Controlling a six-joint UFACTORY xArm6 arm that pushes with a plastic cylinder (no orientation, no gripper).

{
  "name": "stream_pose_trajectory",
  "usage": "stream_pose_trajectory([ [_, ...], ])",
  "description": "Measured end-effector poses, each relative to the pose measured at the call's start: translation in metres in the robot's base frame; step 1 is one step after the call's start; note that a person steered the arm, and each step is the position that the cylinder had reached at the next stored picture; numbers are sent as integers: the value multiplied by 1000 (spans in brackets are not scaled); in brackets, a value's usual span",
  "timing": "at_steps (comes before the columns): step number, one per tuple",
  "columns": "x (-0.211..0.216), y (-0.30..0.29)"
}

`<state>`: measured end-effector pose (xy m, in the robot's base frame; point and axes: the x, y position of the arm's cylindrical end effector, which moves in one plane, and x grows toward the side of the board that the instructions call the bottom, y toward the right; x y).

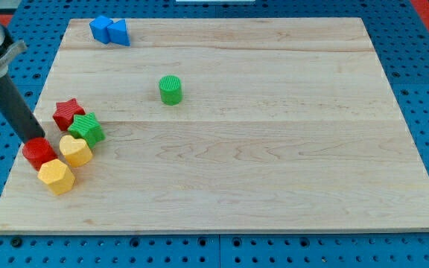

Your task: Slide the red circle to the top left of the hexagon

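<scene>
The red circle [39, 153] lies near the board's left edge, at the view's lower left. The yellow hexagon [56, 176] sits just below and right of it, touching it. My tip [35, 139] rests against the red circle's top-left edge. A yellow heart-like block [75, 150] sits to the right of the red circle and above the hexagon.
A red star [68, 114] and a green star [86, 129] crowd just above the yellow blocks. A green cylinder [170, 89] stands near the board's middle top. Two blue blocks [109, 30] lie at the top left. The wooden board [274, 149] is surrounded by blue pegboard.
</scene>
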<state>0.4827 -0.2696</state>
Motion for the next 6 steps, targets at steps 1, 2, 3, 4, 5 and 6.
stream_pose_trajectory([
  [1,7,0],
  [2,-19,-35],
  [3,-40,-33],
  [4,-102,-18],
  [5,-108,15],
  [6,-74,56],
])
